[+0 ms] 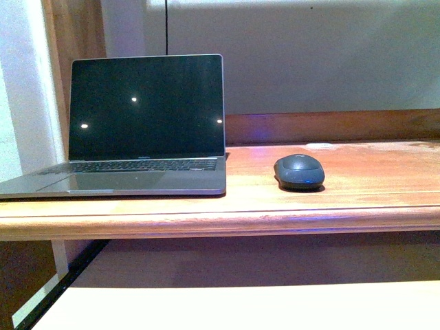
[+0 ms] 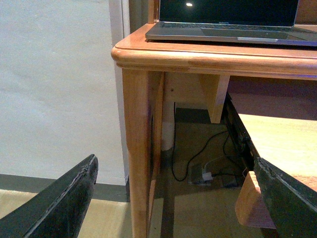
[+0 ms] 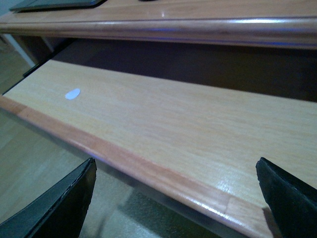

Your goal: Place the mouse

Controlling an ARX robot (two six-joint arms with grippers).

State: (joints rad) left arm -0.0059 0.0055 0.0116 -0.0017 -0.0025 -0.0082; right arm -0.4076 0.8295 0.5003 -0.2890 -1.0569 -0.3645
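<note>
My left gripper (image 2: 174, 166) and right gripper (image 3: 175, 166) gape empty; I'd straddle the mouse (image 1: 300, 171), right of the laptop (image 1: 144, 130), squarely and low.

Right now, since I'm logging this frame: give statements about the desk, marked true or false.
1. The mouse lies on the desk top, right of the laptop. True.
2. The laptop's screen shows a bright picture. False: it is dark, with small light spots.
3. The mouse touches the laptop. False: bare wood lies between them.
4. The pull-out tray below holds no mouse. True.
5. The left pincer grips the mouse. False: it is open, empty.
</note>
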